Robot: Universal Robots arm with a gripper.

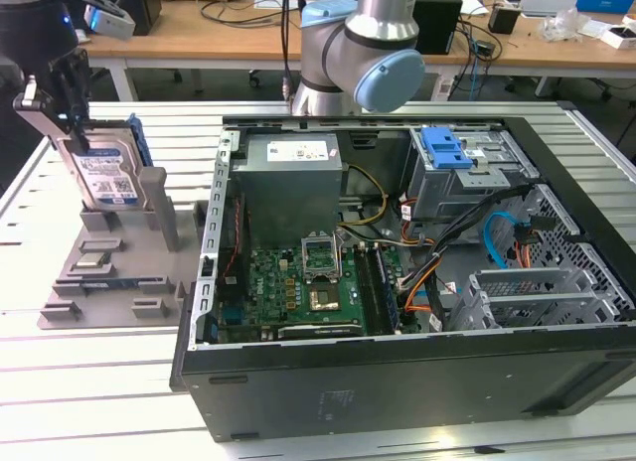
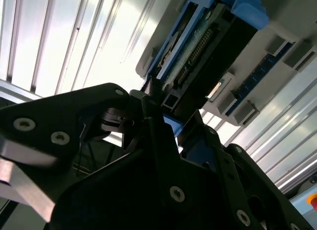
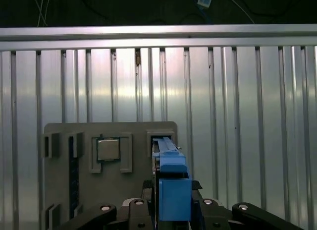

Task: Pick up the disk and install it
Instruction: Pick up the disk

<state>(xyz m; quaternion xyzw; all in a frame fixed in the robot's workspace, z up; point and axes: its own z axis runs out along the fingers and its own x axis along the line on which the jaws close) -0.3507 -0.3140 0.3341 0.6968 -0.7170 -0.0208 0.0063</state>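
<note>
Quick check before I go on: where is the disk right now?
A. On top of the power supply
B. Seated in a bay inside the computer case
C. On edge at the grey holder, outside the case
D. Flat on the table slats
C: in the exterior view the disk stands on edge at the grey holder, outside the computer case, with the hand closed on its top edge.

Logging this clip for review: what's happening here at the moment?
The robot arm's gripper has its jaws closed on the disk, which stands on edge at the grey parts holder, on the exterior view's left of the open computer case. The disk is not yet in the case.
</note>
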